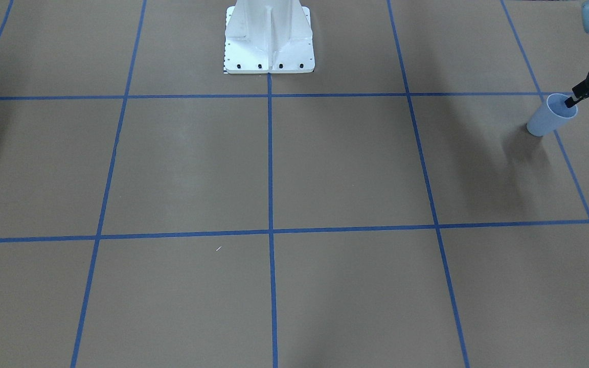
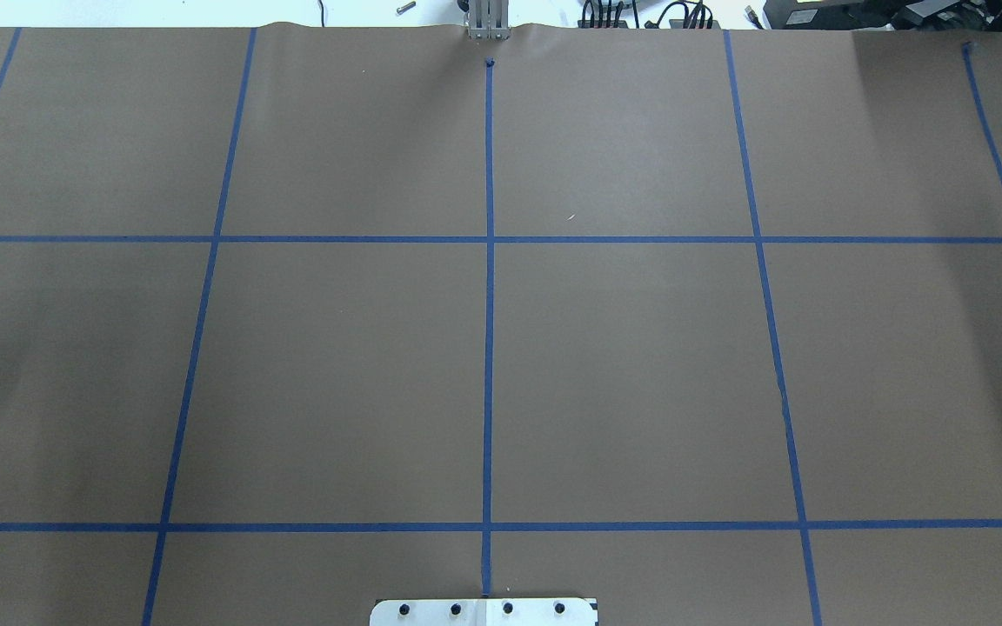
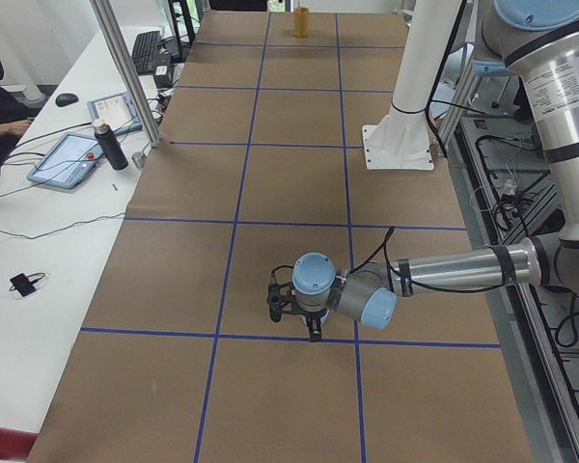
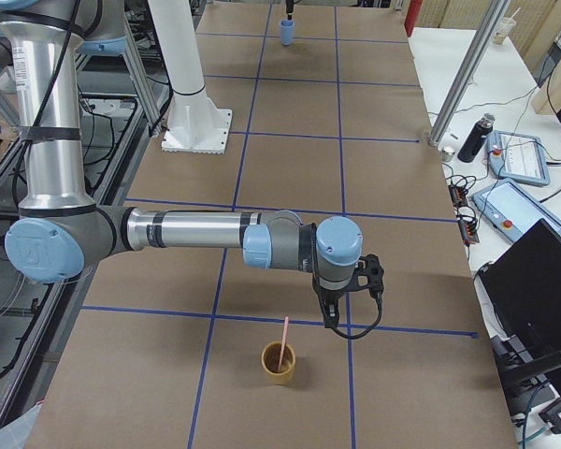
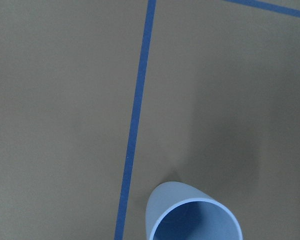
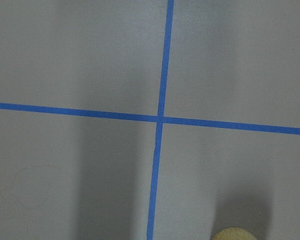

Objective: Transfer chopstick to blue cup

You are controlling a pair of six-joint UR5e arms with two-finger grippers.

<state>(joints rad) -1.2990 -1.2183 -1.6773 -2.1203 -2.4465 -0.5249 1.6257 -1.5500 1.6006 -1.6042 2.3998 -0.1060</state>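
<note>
- Step judged in hand: the chopstick is to be pinched at its exposed top and drawn straight up, so its cup is not tipped.
- Right hand: just beside that cup, not on the stick; open.
- Left hand: at the blue cup's rim; open.
- Tan cup, near the tabletop's right end: the stick leans in it.
- Blue cup, left end: nothing seen inside.

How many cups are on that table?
2: the blue cup at the robot's left end of the table, a yellow cup at its right end, holding the chopstick.
</note>
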